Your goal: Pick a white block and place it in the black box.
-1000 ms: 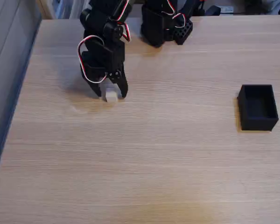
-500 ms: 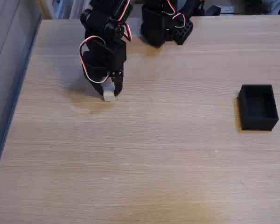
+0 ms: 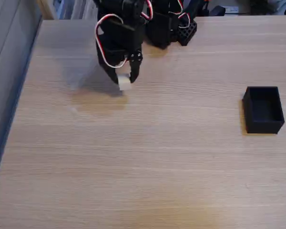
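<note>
In the fixed view my black gripper hangs above the upper middle of the wooden table, fingers pointing down and shut on the small white block. The block is lifted clear of the tabletop, with its shadow on the wood below and to the left. The black box stands open-topped near the table's right edge, far to the right of the gripper, and its inside looks dark with nothing showing in it.
The arm's black base with red and white wires stands at the back edge of the table. The table's left edge runs along a grey wall panel. Wide bare wood lies between the gripper and the box.
The gripper closed on the white block, then lifted it off the table and carried it a little right and towards the back. The black box has not moved.
</note>
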`<state>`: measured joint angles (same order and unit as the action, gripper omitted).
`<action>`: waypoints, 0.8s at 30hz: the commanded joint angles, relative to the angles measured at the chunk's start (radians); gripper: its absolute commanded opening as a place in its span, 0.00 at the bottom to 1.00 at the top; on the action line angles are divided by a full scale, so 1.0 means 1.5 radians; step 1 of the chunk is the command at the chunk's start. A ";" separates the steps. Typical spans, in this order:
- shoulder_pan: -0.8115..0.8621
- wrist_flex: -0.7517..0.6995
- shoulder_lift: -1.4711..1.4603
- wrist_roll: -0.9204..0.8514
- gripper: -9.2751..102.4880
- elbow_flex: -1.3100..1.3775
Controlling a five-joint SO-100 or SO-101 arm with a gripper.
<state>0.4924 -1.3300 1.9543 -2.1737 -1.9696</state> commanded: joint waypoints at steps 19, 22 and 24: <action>-0.652 -0.055 0.174 0.393 0.08 0.053; -0.689 -0.020 0.138 0.423 0.08 0.073; -0.706 0.009 0.108 0.437 0.08 0.088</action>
<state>-0.5308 -1.3622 2.1537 -1.5493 -1.8929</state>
